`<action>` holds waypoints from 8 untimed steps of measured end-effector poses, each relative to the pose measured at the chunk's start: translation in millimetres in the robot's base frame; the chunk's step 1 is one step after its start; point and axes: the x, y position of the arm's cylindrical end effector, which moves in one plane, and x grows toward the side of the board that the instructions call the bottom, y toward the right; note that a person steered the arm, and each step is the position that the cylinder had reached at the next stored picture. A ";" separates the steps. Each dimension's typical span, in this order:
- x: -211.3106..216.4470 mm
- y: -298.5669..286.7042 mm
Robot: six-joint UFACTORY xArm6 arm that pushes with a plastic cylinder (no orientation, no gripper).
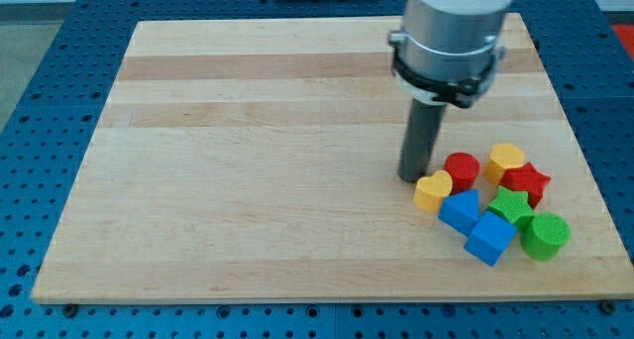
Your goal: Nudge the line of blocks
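Several blocks lie bunched at the view's lower right of the wooden board (pixel 248 131). A yellow heart (pixel 432 191) is leftmost, with a red cylinder (pixel 462 169) just above right of it. A yellow hexagon (pixel 505 162) and a red star (pixel 526 182) sit further right. Two blue blocks (pixel 460 210) (pixel 489 238) run diagonally below. A green star (pixel 511 206) and a green cylinder (pixel 544 234) lie to their right. My tip (pixel 412 176) stands just left of the red cylinder and above left of the yellow heart, close to or touching both.
The arm's grey cylindrical body (pixel 451 32) hangs over the board's upper right. The board's right edge (pixel 584 151) is close to the green cylinder and red star. A blue perforated table (pixel 40 101) surrounds the board.
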 end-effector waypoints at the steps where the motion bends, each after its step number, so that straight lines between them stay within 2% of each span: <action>1: -41.5 -41.3; 2: -109.5 -33.4; 4: -189.4 31.8; 6: -219.6 129.1; 7: -219.6 140.8; 8: -214.3 189.2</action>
